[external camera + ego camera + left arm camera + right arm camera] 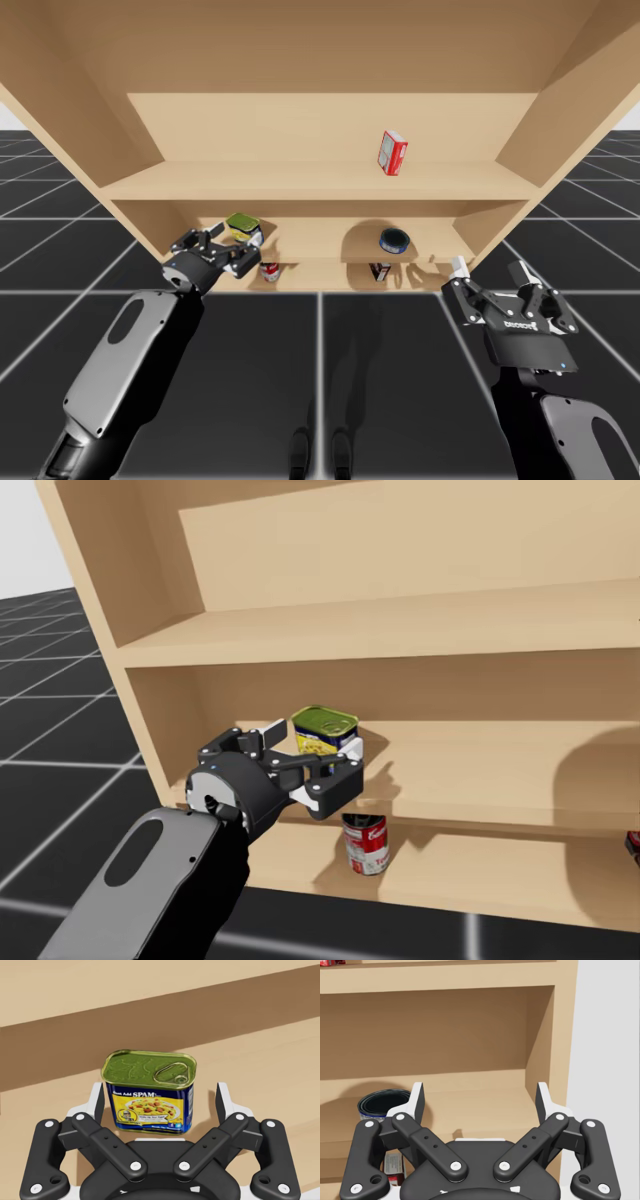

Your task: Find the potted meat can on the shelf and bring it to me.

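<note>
Wooden, pale and open-fronted, the shelf unit [320, 182] carries the task's thing on its middle board. The potted meat can [324, 730], a rectangular blue-and-yellow tin with a green-gold pull-tab lid, stands upright near the board's left end. My left gripper [160, 1102] reaches in around it. The fingers [96, 1102] stand released on either side of the tin, with a gap at each flank, so nothing is grasped.

In the high view, a dark blue round tin [394, 239] sits on the same board at 3 o'clock from the meat can, well apart. A red rectangular box [392, 152] stands one board up, at 12 o'clock from that tin. In the head view, a red-and-white cylindrical can [365, 843] stands on the bottom board at 5 o'clock from the meat can.

My right gripper [480, 1097] hangs released before the shelf's right end, holding nothing.
</note>
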`<state>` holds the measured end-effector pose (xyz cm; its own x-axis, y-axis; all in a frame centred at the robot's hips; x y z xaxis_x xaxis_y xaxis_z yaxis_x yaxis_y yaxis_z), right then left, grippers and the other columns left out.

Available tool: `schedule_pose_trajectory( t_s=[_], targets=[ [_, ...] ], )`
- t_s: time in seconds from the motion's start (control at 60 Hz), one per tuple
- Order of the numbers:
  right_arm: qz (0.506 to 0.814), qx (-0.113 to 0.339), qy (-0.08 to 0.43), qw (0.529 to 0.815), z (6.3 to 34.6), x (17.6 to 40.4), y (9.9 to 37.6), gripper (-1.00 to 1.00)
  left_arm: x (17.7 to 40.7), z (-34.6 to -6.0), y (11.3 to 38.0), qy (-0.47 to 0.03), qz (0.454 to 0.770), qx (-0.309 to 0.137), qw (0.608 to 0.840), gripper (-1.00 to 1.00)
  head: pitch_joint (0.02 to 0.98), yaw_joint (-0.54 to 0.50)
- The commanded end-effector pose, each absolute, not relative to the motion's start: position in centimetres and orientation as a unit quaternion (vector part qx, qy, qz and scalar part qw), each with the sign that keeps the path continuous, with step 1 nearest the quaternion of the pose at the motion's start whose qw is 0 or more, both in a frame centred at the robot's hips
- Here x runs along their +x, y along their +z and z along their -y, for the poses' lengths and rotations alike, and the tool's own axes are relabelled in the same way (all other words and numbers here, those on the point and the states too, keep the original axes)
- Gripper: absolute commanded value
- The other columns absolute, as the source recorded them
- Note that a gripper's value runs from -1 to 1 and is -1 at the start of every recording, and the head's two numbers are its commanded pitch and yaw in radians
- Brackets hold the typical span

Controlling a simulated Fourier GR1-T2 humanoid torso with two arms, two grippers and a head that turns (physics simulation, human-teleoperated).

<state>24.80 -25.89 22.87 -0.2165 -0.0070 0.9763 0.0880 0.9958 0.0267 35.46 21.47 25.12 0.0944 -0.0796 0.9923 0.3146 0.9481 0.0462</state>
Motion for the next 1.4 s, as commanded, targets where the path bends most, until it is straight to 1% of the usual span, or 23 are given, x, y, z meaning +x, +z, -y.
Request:
schedule_pose_trajectory(
  t_s=[0.017,0.233,0.483,0.5,0.533,0.55,0.567,0.6,0.65,0.75,0.833,0.967,1.033,1.05,1.117,1.217,1.283,1.3,1.4],
  targets=[
    [0.779,-0.027,-0.039,0.625,26.0,24.8,22.9,-1.00,37.2,-21.3,24.5,-0.135,0.654,-0.086,0.740,-1.00,0.519,0.30],
    [0.780,-0.028,-0.038,0.624,26.1,24.8,22.9,-1.00,39.6,-21.3,23.3,-0.125,0.643,-0.083,0.751,-1.00,0.527,0.29],
    [0.780,-0.029,-0.038,0.624,26.2,24.8,22.9,-1.00,40.3,-21.3,22.5,-0.128,0.641,-0.082,0.753,-1.00,0.527,0.28],
    [0.780,-0.029,-0.038,0.624,26.2,24.8,22.9,-1.00,40.3,-21.3,22.5,-0.128,0.641,-0.082,0.752,-0.97,0.526,0.28],
    [0.780,-0.029,-0.038,0.624,26.2,24.8,22.9,-1.00,40.3,-21.4,22.5,-0.126,0.643,-0.080,0.751,-0.84,0.525,0.28],
    [0.780,-0.029,-0.037,0.624,26.3,24.8,22.9,-1.00,40.3,-21.4,22.5,-0.126,0.644,-0.080,0.751,-0.11,0.524,0.28],
    [0.780,-0.029,-0.037,0.624,26.3,24.8,22.9,-1.00,40.3,-21.4,22.5,-0.126,0.645,-0.081,0.750,0.67,0.524,0.28],
    [0.780,-0.030,-0.037,0.624,26.3,24.8,22.9,-1.00,40.3,-21.4,22.6,-0.126,0.645,-0.081,0.749,0.91,0.523,0.28],
    [0.780,-0.031,-0.037,0.624,26.3,24.8,22.9,-1.00,40.1,-21.5,22.8,-0.129,0.648,-0.082,0.746,1.00,0.521,0.28],
    [0.780,-0.031,-0.038,0.623,26.3,24.8,22.9,-1.00,39.7,-21.4,23.3,-0.136,0.655,-0.083,0.739,1.00,0.518,0.28],
    [0.781,-0.031,-0.039,0.623,26.4,24.8,23.0,-1.00,38.9,-21.3,24.3,-0.143,0.663,-0.085,0.730,1.00,0.514,0.28],
    [0.781,-0.032,-0.039,0.622,26.4,24.8,23.0,-1.00,36.7,-21.2,26.1,-0.160,0.676,-0.083,0.714,1.00,0.511,0.28],
    [0.781,-0.032,-0.039,0.622,26.4,24.7,23.0,-1.00,35.9,-21.2,26.6,-0.164,0.679,-0.083,0.711,1.00,0.510,0.28],
    [0.781,-0.032,-0.039,0.622,26.4,24.7,23.0,-1.00,35.3,-21.2,27.0,-0.167,0.680,-0.082,0.709,1.00,0.508,0.28],
    [0.781,-0.031,-0.039,0.622,26.4,24.7,23.0,-1.00,34.2,-21.3,27.4,-0.175,0.681,-0.077,0.706,1.00,0.506,0.28],
    [0.782,-0.031,-0.039,0.622,26.4,24.7,23.0,-1.00,31.8,-21.6,28.2,-0.189,0.681,-0.068,0.704,1.00,0.504,0.28],
    [0.782,-0.032,-0.039,0.621,26.4,24.7,23.1,-1.00,30.7,-21.8,28.4,-0.192,0.680,-0.064,0.705,1.00,0.503,0.28],
    [0.782,-0.032,-0.039,0.621,26.4,24.7,23.1,-1.00,30.0,-22.0,28.6,-0.194,0.680,-0.066,0.704,1.00,0.503,0.28],
    [0.782,-0.032,-0.039,0.621,26.5,24.7,23.1,-1.00,27.8,-22.6,29.1,-0.197,0.679,-0.059,0.705,1.00,0.502,0.28]
  ],
)
